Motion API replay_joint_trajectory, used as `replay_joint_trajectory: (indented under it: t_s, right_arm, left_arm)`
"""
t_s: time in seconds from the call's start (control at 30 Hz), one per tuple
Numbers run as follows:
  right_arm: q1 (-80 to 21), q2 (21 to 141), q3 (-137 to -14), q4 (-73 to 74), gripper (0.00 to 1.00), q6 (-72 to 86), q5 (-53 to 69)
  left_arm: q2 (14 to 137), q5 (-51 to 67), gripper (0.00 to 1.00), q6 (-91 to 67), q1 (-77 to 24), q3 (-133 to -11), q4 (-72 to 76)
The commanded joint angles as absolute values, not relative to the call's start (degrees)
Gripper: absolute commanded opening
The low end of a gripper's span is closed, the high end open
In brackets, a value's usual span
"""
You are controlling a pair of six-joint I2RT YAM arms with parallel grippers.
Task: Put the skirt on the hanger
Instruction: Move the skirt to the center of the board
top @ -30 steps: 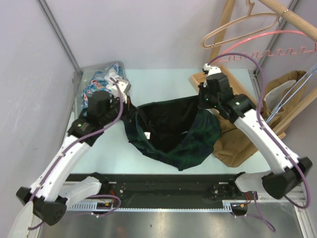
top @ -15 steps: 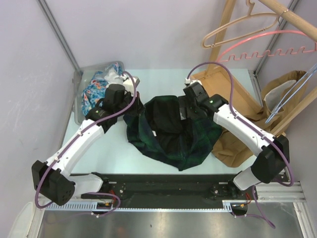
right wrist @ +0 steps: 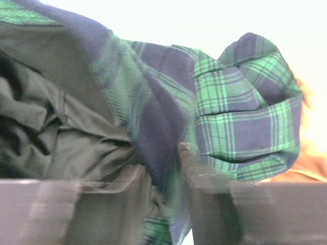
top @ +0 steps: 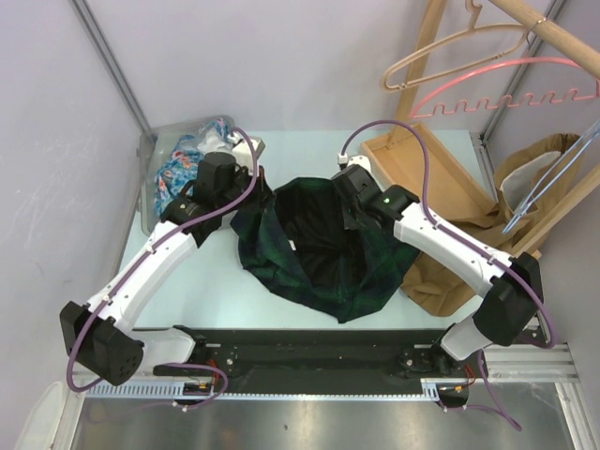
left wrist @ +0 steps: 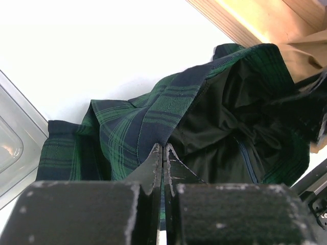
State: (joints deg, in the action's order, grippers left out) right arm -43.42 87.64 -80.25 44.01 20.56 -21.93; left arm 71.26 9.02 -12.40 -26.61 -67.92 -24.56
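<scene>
A pale table (top: 187, 281) stands against grey walls. On its middle lies the skirt (top: 319, 253), dark green and navy plaid, bunched into an open bowl with its black lining showing. Its left and right edges are lifted by the arms. A brown paper bag (top: 450, 281) lies just right of it, and a clear bin (top: 150, 187) of patterned clothes sits at the far left. The left gripper (left wrist: 162, 148) has its fingers pressed together, pinching a fold of the skirt's edge. The right gripper (right wrist: 162, 153) stands partly apart with plaid cloth between the fingers; the blur hides whether it grips. A pink hanger (top: 506, 94) hangs on the rack, far right.
</scene>
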Motion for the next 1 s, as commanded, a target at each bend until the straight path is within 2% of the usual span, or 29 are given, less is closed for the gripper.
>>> replay_joint_trajectory:
  t_s: [0.0, 0.03, 0.07, 0.17, 0.2, 0.3, 0.47, 0.6, 0.7, 0.77, 0.97]
  right_arm:
    - [-42.81, 85.87, -80.51, 43.77, 0.19, 23.55, -26.72]
    - [-42.63, 86.04, -80.51, 44.03, 0.11, 24.16, -27.15]
    - [-42.28, 86.31, -80.51, 44.03, 0.00, 24.34, -27.07]
    - [-41.22, 87.10, -80.51, 43.42, 0.00, 25.05, -26.11]
    - [-40.44, 87.36, -80.59, 43.24, 0.00, 25.31, -25.23]
    - [-39.29, 88.50, -80.77, 42.80, 0.00, 26.19, -24.26]
    - [-38.14, 90.09, -81.39, 41.75, 0.00, 25.75, -22.50]
    - [-38.14, 90.35, -81.83, 41.57, 0.00, 25.49, -21.62]
    - [-38.14, 90.53, -81.83, 41.66, 0.00, 25.40, -21.36]
    - [-38.15, 90.35, -81.83, 41.75, 0.00, 25.49, -21.36]
    - [-38.23, 89.30, -81.83, 42.45, 0.00, 25.49, -21.53]
  left_arm:
    - [70.49, 8.52, 0.01, -11.16, -26.37, -67.24, -23.11]
    - [70.14, 9.31, 0.09, -11.08, -26.37, -66.98, -23.29]
    - [69.88, 9.84, 0.40, -11.16, -26.37, -66.62, -23.47]
    - [67.33, 13.25, 0.68, -10.90, -26.37, -64.17, -23.55]
    - [66.37, 14.05, 0.73, -10.99, -26.45, -63.03, -23.29]
    - [61.54, 15.38, 0.79, -11.77, -26.81, -57.76, -23.11]
    - [55.91, 17.40, 0.82, -14.76, -29.61, -48.70, -23.12]
    - [53.62, 17.67, 0.85, -17.30, -34.44, -44.92, -17.51]
    - [56.06, 14.61, 0.86, -19.07, -35.77, -44.47, -15.21]
    - [60.52, 7.17, 0.86, -19.86, -36.82, -45.78, -17.65]
    - [67.49, -2.72, 0.84, -18.81, -37.00, -49.03, -18.02]
